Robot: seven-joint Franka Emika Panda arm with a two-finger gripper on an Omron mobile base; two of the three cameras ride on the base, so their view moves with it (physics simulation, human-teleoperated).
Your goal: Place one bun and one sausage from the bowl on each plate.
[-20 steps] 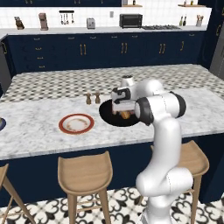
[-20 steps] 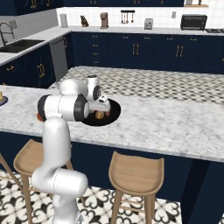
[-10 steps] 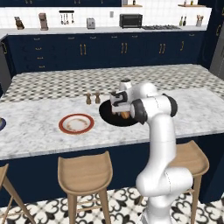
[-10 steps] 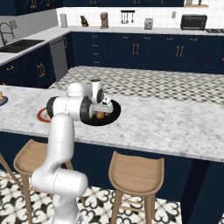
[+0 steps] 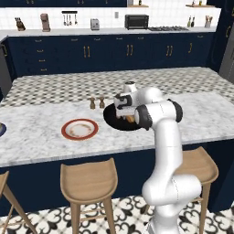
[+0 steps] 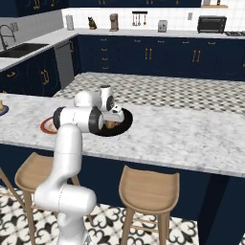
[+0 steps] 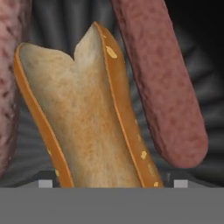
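- Bench: marble island top; carries everything below
- Bowl: wide black dish near the far edge of the bench, the arm's hand lowered into it
- Red-rimmed plate: bare, well apart from the bowl on the bench, to its left in the left base view
- Jaws: low inside the bowl; only two small tip corners show in the hand view, spread either side of the bun, not touching it. Apart, as far as that view allows; whether they are pressing on anything I cannot tell
- Bun: split roll lying in the bowl directly under the hand, between the tips; long axis runs straight away from the hand, so the tips straddle its width
- Sausage: just beside the bun, roughly parallel; a second sausage flanks the other side
- Judgement: closing here should catch the bun across its short side, sausages near enough to get nudged
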